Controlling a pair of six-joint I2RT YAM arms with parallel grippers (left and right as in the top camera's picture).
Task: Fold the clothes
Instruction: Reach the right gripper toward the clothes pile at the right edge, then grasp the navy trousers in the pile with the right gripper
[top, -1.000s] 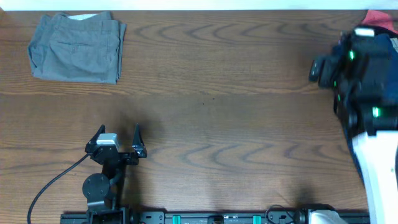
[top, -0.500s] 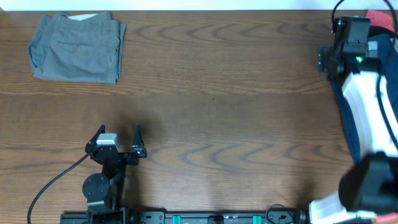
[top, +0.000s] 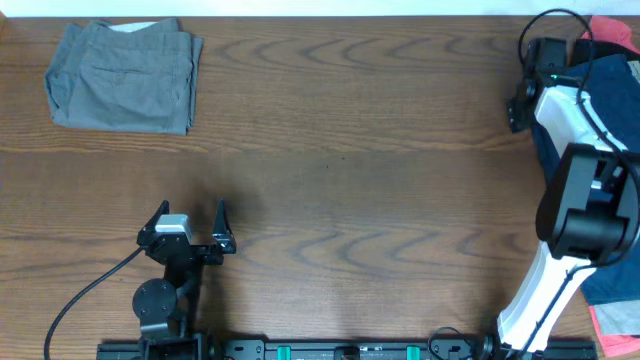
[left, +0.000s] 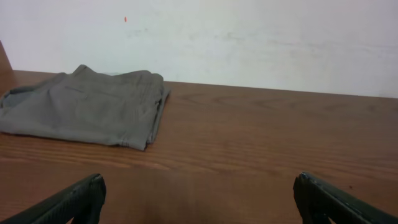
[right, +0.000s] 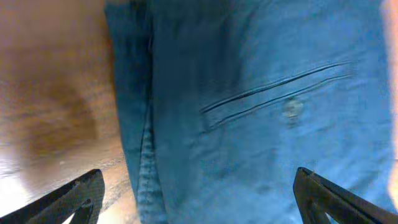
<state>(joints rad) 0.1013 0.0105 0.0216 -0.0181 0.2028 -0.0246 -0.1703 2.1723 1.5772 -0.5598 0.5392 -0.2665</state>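
Navy blue cotton shorts (top: 615, 85) lie at the far right edge of the brown wooden table (top: 350, 150) in your overhead view, with your right gripper (top: 522, 95) at their left border. Folded grey-olive shorts (top: 125, 77) sit far left, well apart from your left gripper (top: 190, 212). Your left wrist view shows its jaws spread wide, the grey-olive pair ahead. Your right wrist view shows jaws wide apart above navy fabric, clamping nothing.
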